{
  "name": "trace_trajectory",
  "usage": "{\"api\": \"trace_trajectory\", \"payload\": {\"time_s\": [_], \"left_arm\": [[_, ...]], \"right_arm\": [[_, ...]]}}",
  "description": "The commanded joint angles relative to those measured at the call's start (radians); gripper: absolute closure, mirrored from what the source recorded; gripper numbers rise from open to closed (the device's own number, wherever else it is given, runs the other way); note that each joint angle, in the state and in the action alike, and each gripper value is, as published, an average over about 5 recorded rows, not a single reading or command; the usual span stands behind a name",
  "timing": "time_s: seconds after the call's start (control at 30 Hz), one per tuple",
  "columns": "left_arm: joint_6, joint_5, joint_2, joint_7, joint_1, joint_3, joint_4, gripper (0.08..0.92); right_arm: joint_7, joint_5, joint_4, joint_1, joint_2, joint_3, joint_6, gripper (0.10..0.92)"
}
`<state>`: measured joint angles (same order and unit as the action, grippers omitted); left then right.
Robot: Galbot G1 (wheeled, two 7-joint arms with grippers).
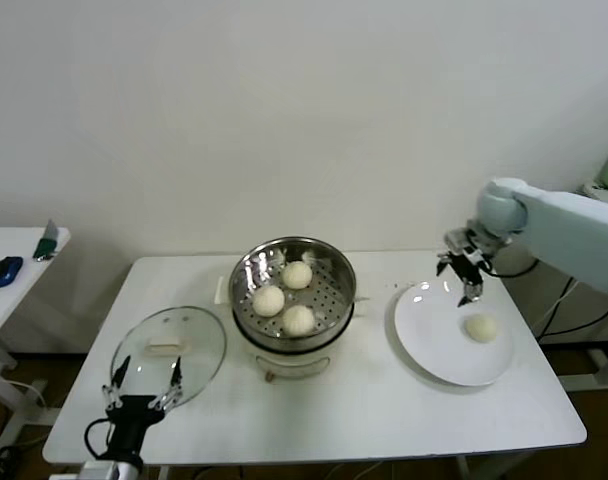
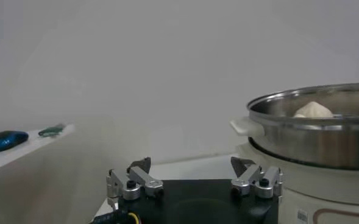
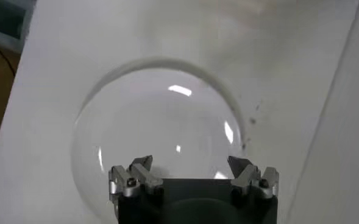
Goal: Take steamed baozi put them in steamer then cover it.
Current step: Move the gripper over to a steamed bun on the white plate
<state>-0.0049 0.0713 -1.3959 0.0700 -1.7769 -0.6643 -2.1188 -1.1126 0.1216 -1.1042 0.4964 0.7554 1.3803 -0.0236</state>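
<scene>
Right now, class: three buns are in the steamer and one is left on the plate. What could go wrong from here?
1. The last baozi lies toward the plate's right edge; a clumsy pinch by the open right gripper could roll it off.
2. The steamer already holds three buns; the fourth may squash one.
3. The open left gripper waits beside the lid, which could slip.

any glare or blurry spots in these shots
Head view: bright highlights on the steamer rim; cover shows soft reflections. Left wrist view: the blue thing on the side table looks soft. Right wrist view: white glints on the plate, and the far background is blurred.
</scene>
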Motion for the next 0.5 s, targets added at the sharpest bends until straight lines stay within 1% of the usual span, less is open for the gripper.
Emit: {"api": "trace_trajectory", "payload": {"time_s": [0.03,0.13,0.5], "left_arm": [[0.001,-0.008,-0.012,0.0,-0.02,-0.005,0.0,0.177],[0.001,-0.011,-0.018,0.003,-0.026,-0.008,0.003,0.177],[0.002,-0.023,-0.022,0.008,-0.02,-0.005,0.014,0.177]], "right_arm": [[0.005,-0.179,0.236,-0.3,-0.023,-0.252,0.013,0.203],[0.006,-0.204,0.275,-0.332,-0.002,-0.293,0.024,0.203],[0.01,-0.234,0.328,-0.387,0.012,-0.362,0.036,0.203]]}}
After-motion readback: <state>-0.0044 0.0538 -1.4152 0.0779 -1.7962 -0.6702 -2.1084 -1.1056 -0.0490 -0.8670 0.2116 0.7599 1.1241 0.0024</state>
